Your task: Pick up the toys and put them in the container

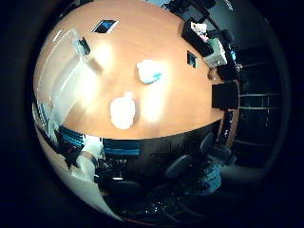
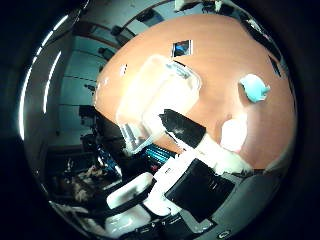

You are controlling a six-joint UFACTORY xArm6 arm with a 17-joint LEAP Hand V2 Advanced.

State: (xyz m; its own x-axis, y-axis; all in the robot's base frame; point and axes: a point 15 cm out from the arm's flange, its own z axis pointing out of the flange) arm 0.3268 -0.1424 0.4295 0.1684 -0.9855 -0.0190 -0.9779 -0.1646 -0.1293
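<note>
Two toys lie on a large wooden table (image 1: 171, 104). One is a white toy (image 1: 122, 111), which the thumb side view (image 2: 235, 132) also shows. The other is a white and teal toy (image 1: 149, 70), which lies farther in on the table and also shows in the thumb side view (image 2: 255, 90). A clear plastic container (image 2: 150, 90) stands on the table beside the toys, near the edge; the little finger side view (image 1: 71, 43) shows it too. My hand (image 2: 190, 150) is high above the table, away from all of them, with its fingers (image 2: 180, 125) relaxed and holding nothing.
Two black hatches are set into the tabletop (image 1: 105, 26) (image 1: 192, 59). Office chairs (image 1: 180, 166) stand round the table's edge, and a dark screen (image 1: 225, 95) stands at its side.
</note>
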